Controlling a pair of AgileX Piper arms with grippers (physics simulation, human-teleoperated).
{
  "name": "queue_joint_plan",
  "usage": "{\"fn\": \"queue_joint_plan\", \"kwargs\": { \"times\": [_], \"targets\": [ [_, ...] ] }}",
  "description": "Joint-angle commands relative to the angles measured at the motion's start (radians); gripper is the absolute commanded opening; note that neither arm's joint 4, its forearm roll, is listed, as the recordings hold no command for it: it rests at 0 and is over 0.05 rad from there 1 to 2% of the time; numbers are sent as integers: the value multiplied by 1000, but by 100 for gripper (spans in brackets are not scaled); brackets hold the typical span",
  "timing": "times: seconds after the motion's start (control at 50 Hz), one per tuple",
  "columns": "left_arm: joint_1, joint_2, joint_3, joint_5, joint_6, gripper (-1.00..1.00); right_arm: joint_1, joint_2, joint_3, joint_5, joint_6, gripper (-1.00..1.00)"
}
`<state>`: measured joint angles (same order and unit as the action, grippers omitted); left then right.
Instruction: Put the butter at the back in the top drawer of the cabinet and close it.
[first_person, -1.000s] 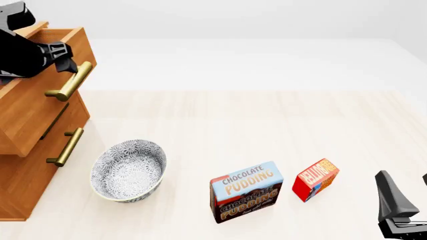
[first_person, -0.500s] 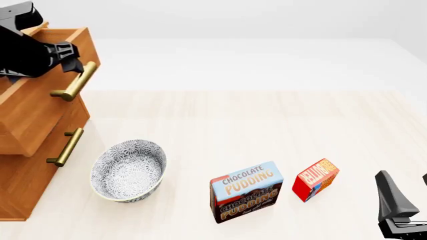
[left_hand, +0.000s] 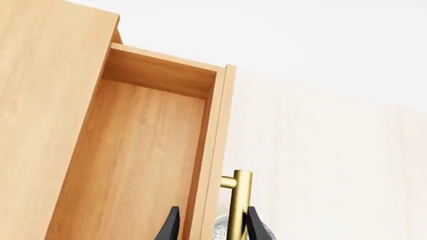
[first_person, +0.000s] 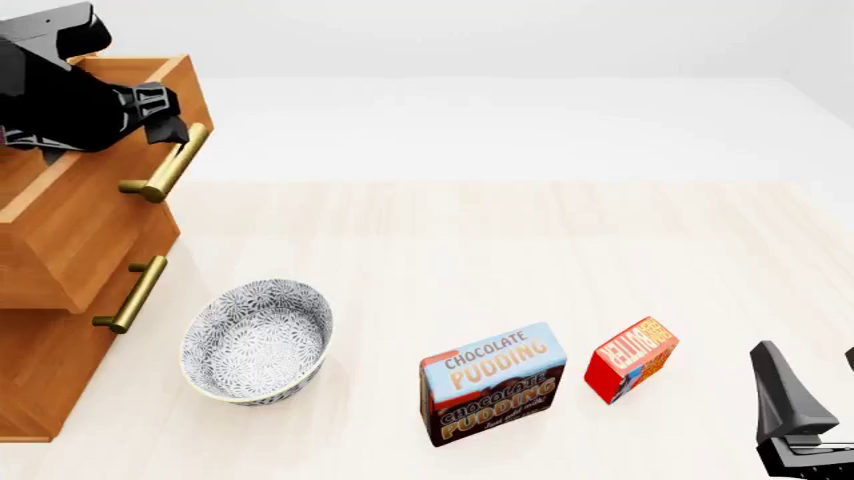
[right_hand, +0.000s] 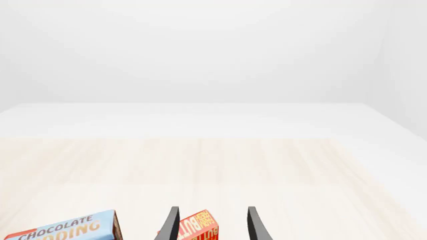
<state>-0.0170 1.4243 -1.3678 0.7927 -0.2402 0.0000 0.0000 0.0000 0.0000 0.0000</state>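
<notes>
Two grippers work a pale wooden table (first_person: 534, 240) in this simulated scene. Nearest the camera, at the front view's lower right corner, the right gripper (first_person: 814, 400) hangs low with its dark fingers spread apart, holding nothing; its wrist view shows the butter (right_hand: 192, 227) between the two finger silhouettes but farther off, not touched.

Just ahead of it, the butter (first_person: 631, 358), a small red box with yellow-orange lettering, stands tilted on the table near the front edge. Just to its left is the larger blue-and-brown chocolate pudding box (first_person: 493, 383), apart from the butter by a narrow gap. Farther left sits a patterned blue-and-white bowl (first_person: 256, 340), upright and beside the cabinet (first_person: 47, 370).

The cabinet stands at the table's left edge, with a lower drawer's brass handle (first_person: 131, 294) showing on its front. Above it, the top drawer (first_person: 94, 205) is pulled out, its inside visible as bare wood in the left wrist view (left_hand: 133, 165).

At the far left, the left gripper (first_person: 171, 122) sits at the top drawer's brass bar handle (first_person: 168, 163). In the left wrist view, its two dark fingertips (left_hand: 172, 227) straddle the drawer's front panel and the handle (left_hand: 239, 205) together, with one finger inside the drawer and the other just beyond the bar; whether they press on it cannot be told.
</notes>
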Motion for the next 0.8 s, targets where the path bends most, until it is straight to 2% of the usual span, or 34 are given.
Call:
{"fn": "queue_joint_plan", "kwargs": {
  "times": [0.02, 0.8],
  "targets": [
    [-26, 45, 2, -2, 11, 100, 0, 0, 0, 0, 0, 100],
    [-134, 141, -39, -28, 6, 100, 0, 0, 0, 0, 0, 100]
  ]
}}
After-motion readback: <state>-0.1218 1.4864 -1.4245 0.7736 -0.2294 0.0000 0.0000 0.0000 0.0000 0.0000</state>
